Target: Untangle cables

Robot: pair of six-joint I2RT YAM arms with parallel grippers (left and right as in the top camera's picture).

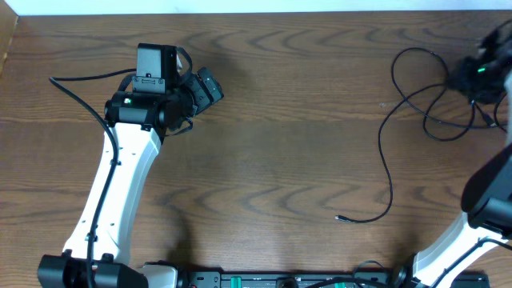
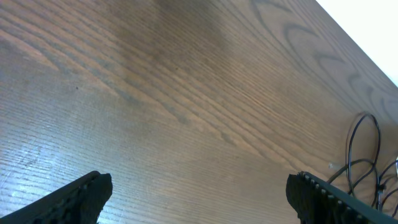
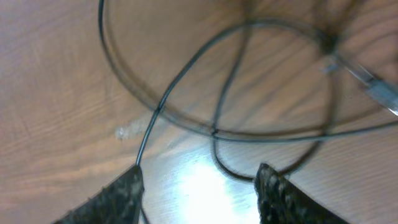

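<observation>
Overhead, black cables [image 3: 213, 132] lie tangled at the frame's upper right beneath wide-spread right fingers [image 3: 118, 199]; left fingers [image 2: 74, 198], also wide, hover over tabletop [image 1: 280, 120] upper left.

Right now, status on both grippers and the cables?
Left gripper open, empty, far from cables. Right gripper open, over them. No obstruction seen.

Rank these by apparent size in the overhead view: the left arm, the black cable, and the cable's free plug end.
1. left arm: largest, though it stands nearer the camera than the rest.
2. black cable: long but thin.
3. free plug end: tiny.
</observation>
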